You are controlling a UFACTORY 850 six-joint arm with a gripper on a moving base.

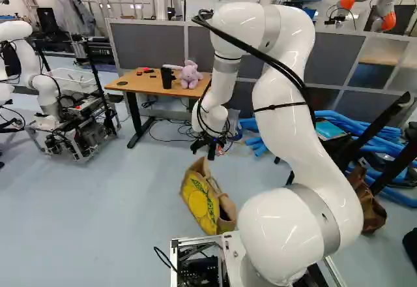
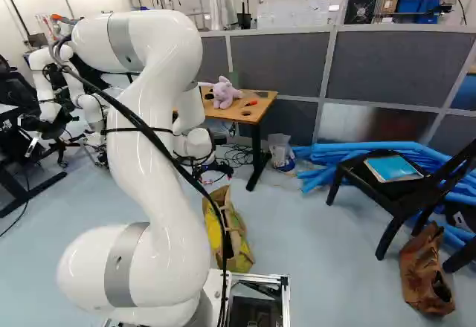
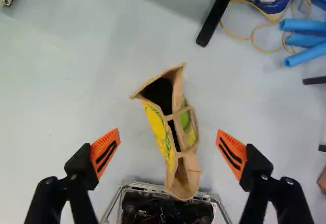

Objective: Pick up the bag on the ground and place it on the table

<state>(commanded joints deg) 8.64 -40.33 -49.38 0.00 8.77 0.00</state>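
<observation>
My gripper (image 1: 210, 145) hangs above the floor, over the bag's far end in the left base view. Seen from the wrist, the gripper (image 3: 168, 151) is open, its orange pads wide apart with nothing held. Below it on the floor stands the yellow and tan bag (image 3: 162, 127), top open, handles folded to one side; it lies between the two fingers as seen from above, untouched. The same bag (image 1: 201, 199) is just ahead of the base. Farther off is the wooden table (image 1: 146, 85), bearing a pink plush toy (image 1: 189, 75) and a black cup (image 1: 167, 77).
Blue foam tubes (image 2: 357, 151) lie right of the table, near a black chair (image 2: 394, 186) and a brown bag (image 2: 425, 275). A table leg (image 3: 219, 12) stands beyond the bag. Another robot (image 1: 45, 91) is at the left. Grey partitions (image 2: 279, 63) stand behind the table.
</observation>
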